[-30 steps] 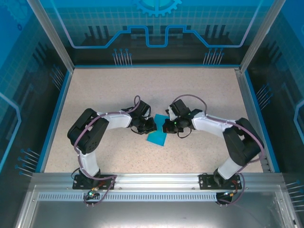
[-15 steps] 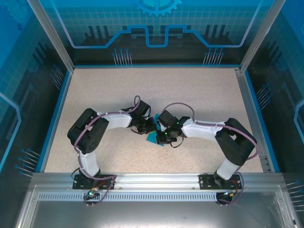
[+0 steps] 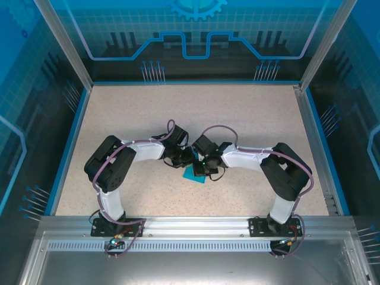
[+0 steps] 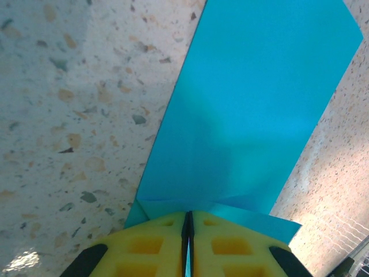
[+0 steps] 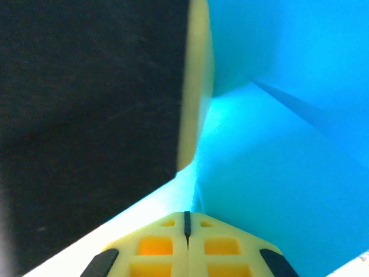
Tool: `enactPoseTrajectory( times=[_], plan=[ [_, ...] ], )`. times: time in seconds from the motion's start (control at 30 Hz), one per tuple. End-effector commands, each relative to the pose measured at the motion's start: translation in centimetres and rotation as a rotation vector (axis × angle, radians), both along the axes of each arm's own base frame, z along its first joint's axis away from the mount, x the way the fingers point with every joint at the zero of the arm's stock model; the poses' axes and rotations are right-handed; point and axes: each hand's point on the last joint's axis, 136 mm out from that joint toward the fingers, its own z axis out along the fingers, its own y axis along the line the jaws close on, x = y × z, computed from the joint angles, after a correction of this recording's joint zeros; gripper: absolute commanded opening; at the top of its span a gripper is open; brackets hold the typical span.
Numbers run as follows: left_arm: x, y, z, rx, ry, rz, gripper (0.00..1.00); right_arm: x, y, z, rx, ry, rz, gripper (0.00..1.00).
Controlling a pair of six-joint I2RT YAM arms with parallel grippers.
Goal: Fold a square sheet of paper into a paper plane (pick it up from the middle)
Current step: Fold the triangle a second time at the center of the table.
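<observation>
Left wrist view: your left claw pinches the folded square sheet of paper; right claw is closed over it. Nose and wing folds likely remain.

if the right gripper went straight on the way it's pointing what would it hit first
The right gripper meets the teal paper at once; just beyond, seemingly a yellow finger of the left gripper, depth unclear.
</observation>
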Motion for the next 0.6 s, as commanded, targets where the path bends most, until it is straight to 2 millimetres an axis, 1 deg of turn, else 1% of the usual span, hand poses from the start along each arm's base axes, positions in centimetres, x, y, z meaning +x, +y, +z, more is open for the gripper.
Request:
enactPoseTrajectory(
  times=[0.0, 0.17, 0.3, 0.57],
  plan=[
    [-2.4, 1.9, -3.3, 0.100, 0.108, 0.012, 0.12, 0.0, -1.0, -0.6, -0.038, 0.024, -0.022, 0.02],
    [-2.5, 2.0, -3.6, 0.108, 0.116, 0.016, 0.12, -0.8, -1.5, -1.0, -0.036, 0.048, -0.015, 0.02],
    [-2.5, 2.1, -3.8, 0.115, 0.122, 0.022, 0.12, -1.4, -1.9, -1.8, -0.030, 0.081, -0.013, 0.02],
    [-2.7, 2.6, -4.2, 0.143, 0.137, 0.030, 0.12, -2.0, -2.7, -2.4, -0.028, 0.109, -0.014, 0.02]
  ],
)
